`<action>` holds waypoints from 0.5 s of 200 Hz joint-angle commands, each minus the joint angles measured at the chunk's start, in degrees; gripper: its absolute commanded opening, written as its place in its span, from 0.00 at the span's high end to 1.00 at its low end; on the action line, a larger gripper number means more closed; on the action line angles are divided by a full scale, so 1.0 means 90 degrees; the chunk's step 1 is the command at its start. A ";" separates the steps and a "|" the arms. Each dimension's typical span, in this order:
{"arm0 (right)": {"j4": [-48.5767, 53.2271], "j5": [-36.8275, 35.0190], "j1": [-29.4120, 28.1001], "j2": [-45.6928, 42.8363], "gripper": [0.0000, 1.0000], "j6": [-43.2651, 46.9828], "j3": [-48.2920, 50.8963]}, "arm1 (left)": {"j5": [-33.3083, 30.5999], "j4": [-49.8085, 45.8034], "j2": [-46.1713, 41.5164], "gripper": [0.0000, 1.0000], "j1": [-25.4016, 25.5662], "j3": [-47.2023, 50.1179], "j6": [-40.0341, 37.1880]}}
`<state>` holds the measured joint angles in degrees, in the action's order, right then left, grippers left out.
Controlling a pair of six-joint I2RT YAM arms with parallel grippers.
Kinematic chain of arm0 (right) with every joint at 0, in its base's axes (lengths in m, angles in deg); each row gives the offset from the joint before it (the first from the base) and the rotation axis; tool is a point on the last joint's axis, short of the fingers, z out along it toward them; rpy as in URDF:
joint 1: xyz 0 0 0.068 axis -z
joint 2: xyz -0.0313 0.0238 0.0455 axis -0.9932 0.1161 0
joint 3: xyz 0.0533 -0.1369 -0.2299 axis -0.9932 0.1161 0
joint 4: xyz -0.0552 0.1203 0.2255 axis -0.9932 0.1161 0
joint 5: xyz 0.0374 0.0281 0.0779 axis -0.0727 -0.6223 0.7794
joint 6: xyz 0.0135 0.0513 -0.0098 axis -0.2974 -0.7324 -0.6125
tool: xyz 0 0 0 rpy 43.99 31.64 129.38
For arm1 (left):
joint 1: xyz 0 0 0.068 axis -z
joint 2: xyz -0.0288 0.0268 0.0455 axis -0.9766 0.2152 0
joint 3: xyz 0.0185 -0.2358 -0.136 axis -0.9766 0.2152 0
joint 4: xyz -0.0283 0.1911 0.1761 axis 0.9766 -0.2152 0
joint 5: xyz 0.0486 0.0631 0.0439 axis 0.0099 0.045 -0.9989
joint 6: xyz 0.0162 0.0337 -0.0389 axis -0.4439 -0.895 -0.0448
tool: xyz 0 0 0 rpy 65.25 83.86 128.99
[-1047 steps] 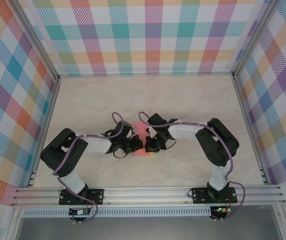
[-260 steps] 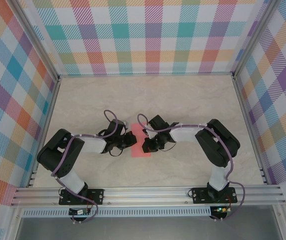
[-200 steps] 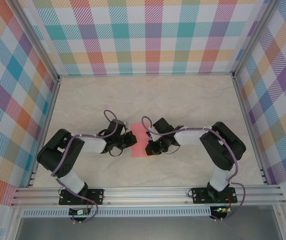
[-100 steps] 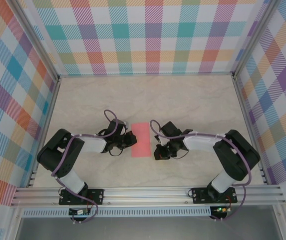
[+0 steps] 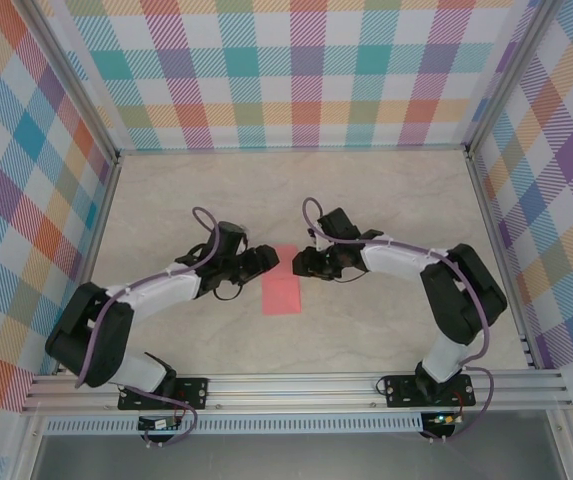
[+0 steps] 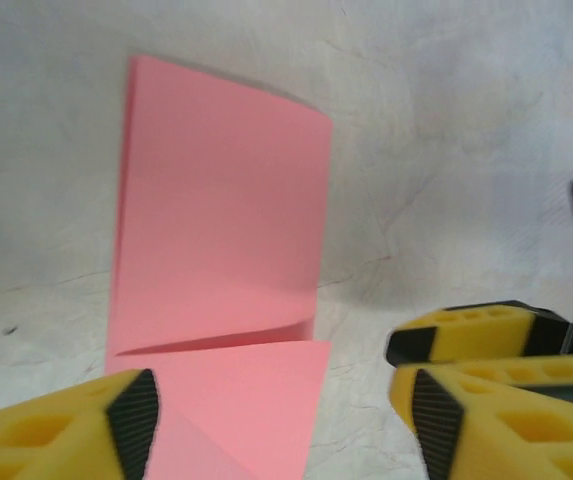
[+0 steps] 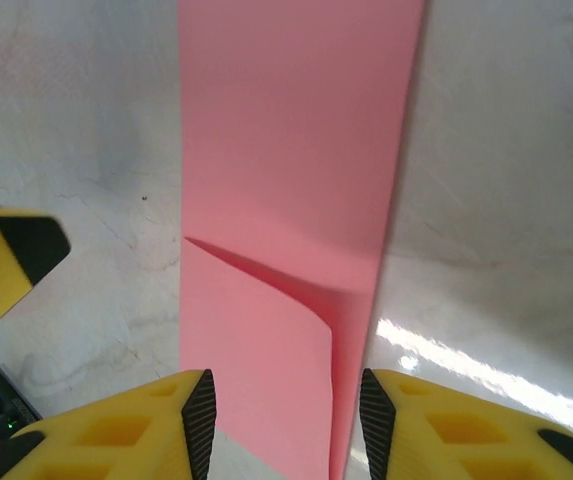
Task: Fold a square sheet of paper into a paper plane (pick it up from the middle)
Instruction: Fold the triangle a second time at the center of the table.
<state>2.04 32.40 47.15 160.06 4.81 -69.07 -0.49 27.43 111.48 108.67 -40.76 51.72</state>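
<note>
Salmon-pink, the sheet of paper [image 5: 283,288] lies flat on the marble-patterned table [image 5: 386,200] as a narrow folded rectangle. Its long axis runs from the near edge towards the back wall, and its far end sits between the left gripper [image 5: 268,260] and the right gripper [image 5: 300,265]. From above a fold line shows across its middle; the left wrist camera shows a lifted flap [image 6: 241,385] across the end nearest it, and the right wrist camera a slanted crease [image 7: 256,275]. Both grippers have their jaws parted and hold nothing.
</note>
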 commanded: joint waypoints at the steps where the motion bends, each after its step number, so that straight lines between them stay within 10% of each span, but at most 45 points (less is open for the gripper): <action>1: -0.0037 0.0604 0.0045 0.0380 0.56 0.0285 -0.0287 | -0.0530 -0.0515 -0.0462 0.19 0.0015 0.0524 0.0508; 100: -0.0083 0.1137 0.0051 0.0922 0.67 0.0704 -0.0380 | -0.0004 -0.0050 -0.0809 0.03 0.0020 0.1106 0.0836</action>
<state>1.73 40.24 47.30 168.35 9.37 -71.85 -3.04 24.09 103.39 108.67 -31.63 58.35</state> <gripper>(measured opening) 0.343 0.967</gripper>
